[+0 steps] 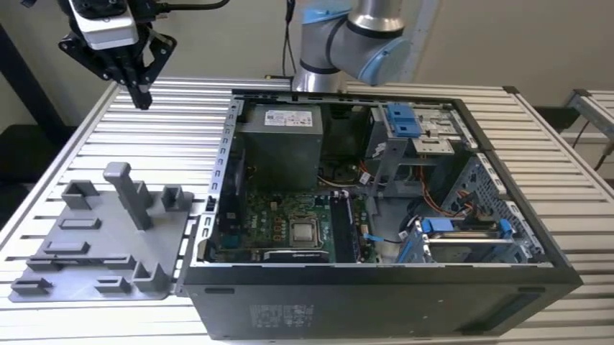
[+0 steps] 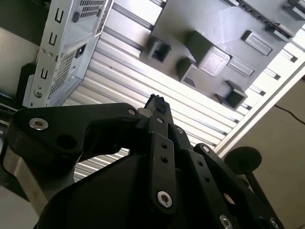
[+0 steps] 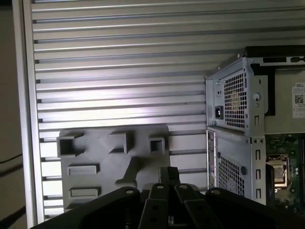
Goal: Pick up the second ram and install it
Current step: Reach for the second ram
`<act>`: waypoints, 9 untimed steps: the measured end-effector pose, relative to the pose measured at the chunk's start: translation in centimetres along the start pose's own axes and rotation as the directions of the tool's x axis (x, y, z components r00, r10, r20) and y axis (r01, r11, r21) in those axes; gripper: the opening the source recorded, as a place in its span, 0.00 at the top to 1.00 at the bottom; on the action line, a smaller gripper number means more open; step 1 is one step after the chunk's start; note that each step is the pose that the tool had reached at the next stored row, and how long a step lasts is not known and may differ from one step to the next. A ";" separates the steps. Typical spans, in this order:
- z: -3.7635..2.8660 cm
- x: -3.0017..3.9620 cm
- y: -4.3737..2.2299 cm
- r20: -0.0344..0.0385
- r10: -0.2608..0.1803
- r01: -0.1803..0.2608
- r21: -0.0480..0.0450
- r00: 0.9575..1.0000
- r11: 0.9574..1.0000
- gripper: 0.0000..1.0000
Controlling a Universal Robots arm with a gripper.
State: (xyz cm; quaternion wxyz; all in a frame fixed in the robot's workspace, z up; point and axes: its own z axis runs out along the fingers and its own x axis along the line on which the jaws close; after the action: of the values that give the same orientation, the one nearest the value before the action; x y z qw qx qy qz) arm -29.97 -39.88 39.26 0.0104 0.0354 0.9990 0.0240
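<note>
Grey slatted table (image 1: 172, 122) in the exterior view; gripper (image 1: 142, 97) hangs over its far corner on the exterior view's left, tips pinched together, nothing between them; grey holder plate (image 1: 96, 237) lies just beside the open computer case (image 1: 384, 302); dark thin strips (image 1: 347, 228) stand beside the processor (image 1: 305, 231), cannot tell if one is the second ram; second wrist view: tips meet above the slats; first wrist view: holder plate below, case beside it.

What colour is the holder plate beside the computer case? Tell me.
The holder plate is grey; clearest in the exterior view.
</note>
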 end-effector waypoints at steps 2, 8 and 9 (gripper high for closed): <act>-0.01 0.33 -0.02 0.000 0.000 0.000 0.000 1.000 1.000 0.89; -0.03 1.22 -0.09 0.000 0.000 0.000 0.000 1.000 1.000 0.89; -0.03 1.36 -0.10 0.000 0.000 0.000 0.000 1.000 1.000 0.89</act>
State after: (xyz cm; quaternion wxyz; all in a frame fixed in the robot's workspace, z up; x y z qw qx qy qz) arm -31.34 -39.88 39.26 0.0103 0.0354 0.9990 0.0240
